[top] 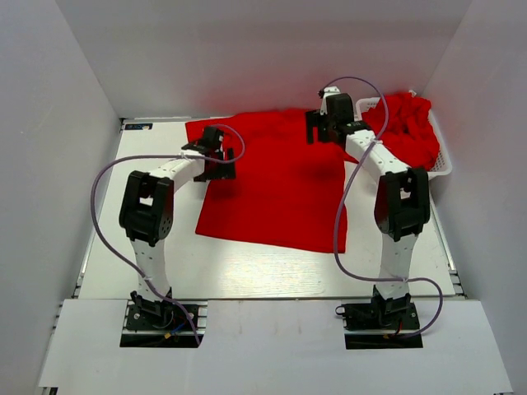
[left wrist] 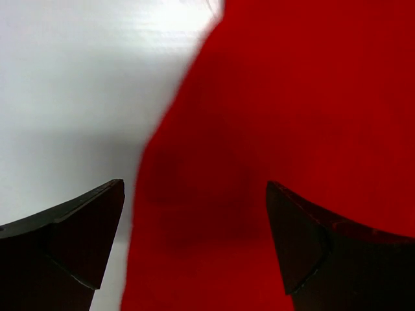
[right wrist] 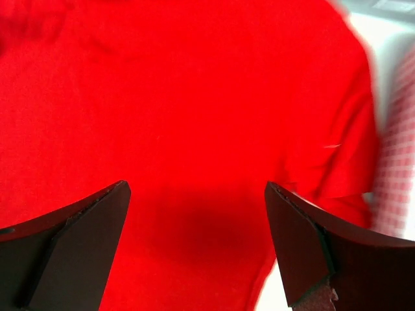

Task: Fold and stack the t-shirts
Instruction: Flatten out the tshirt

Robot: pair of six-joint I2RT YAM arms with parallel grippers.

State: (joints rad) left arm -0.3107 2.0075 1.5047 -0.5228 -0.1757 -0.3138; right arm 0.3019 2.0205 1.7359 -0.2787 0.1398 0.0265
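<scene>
A red t-shirt lies spread flat across the middle of the table. More red t-shirts are heaped in the white basket at the back right. My left gripper hovers open over the spread shirt's left edge; nothing sits between its fingers. Over the shirt's far right part, near the sleeve, my right gripper hangs open and empty above the cloth.
White walls close the table in at the back and both sides. Bare white tabletop shows left of the shirt and along the near edge. The basket's slatted side is close to my right gripper.
</scene>
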